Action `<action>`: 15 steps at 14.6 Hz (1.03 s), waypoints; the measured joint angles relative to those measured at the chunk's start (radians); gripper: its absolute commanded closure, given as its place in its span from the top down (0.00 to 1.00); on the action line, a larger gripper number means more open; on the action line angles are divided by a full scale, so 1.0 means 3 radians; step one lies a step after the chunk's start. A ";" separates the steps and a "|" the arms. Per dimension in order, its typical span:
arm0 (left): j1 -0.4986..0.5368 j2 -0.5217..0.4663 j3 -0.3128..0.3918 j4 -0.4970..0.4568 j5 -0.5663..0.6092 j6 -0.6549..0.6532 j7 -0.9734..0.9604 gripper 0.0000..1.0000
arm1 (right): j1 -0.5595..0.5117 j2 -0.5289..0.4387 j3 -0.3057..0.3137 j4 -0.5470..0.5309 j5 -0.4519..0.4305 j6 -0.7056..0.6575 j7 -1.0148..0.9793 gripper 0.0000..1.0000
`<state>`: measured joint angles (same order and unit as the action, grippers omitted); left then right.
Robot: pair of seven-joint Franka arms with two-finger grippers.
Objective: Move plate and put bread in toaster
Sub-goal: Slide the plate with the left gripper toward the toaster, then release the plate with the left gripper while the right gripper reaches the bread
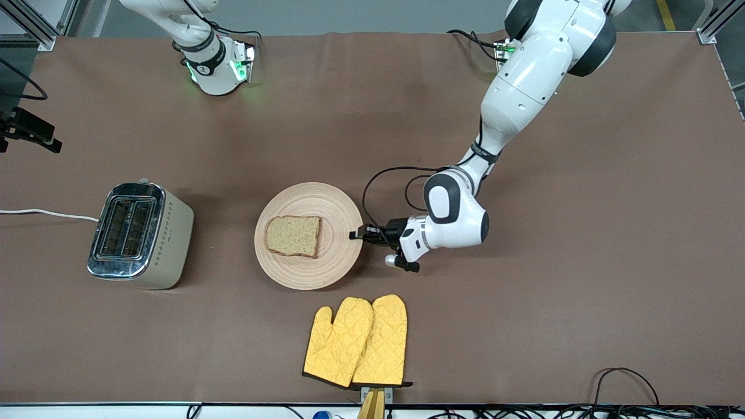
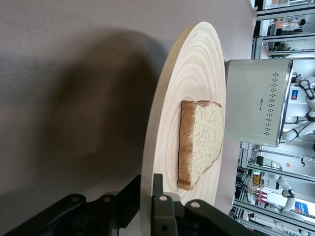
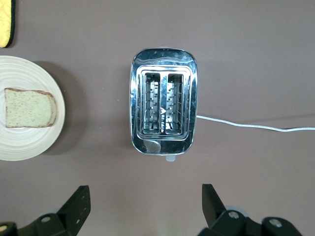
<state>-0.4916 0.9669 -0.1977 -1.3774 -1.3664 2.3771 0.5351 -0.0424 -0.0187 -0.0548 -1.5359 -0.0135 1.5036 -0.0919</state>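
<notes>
I have the left gripper [image 1: 362, 234] clamped shut on the plate [image 1: 308, 198] rim so the bread [image 1: 293, 235] rides flat toward the toaster [image 1: 141, 235], over which the right gripper [image 3: 146, 205] waits wide open, empty.

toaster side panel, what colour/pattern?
Cream-beige with columns of small diamond dots, on the toaster; clearest in the left wrist view.

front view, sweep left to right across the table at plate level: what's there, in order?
White power cord → toaster → plate, with the bread lying on it → left gripper, shut on the plate's rim. The yellow oven mitts lie nearer the camera, below that line.
</notes>
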 measured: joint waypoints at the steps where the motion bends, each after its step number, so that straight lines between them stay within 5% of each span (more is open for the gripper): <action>1: -0.0041 0.0029 0.0000 0.0016 -0.0120 0.0025 0.0086 0.00 | 0.0011 0.0008 0.0010 -0.0002 0.0001 0.0000 0.0001 1.00; 6: -0.0148 0.0107 0.0002 0.0040 -0.0324 0.0105 0.0235 0.11 | 0.0059 0.0120 0.0019 -0.0139 0.0144 0.0121 0.0036 1.00; 11: -0.0142 0.0123 0.0017 0.0056 -0.0425 0.0102 0.0236 0.39 | 0.0227 0.0148 0.0022 -0.0485 0.0160 0.0529 0.0285 1.00; 12: -0.0142 0.0123 0.0018 0.0061 -0.0425 0.0102 0.0236 0.57 | 0.0289 0.0154 0.0024 -0.0529 0.0160 0.0598 0.0357 1.00; 13: -0.0141 0.0123 0.0022 0.0067 -0.0425 0.0103 0.0236 1.00 | 0.0340 0.0165 0.0026 -0.0569 0.0161 0.0669 0.0411 1.00; 15: -0.0114 0.0121 0.0040 0.0096 -0.0422 0.0104 0.0250 1.00 | 0.0434 0.0187 0.0028 -0.0709 0.0162 0.0899 0.0546 1.00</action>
<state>-0.5259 1.0032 -0.1857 -1.3486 -1.4930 2.4082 0.6102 0.0878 0.0373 -0.0464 -1.7485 0.0352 1.7733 0.0718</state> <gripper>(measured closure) 0.577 0.000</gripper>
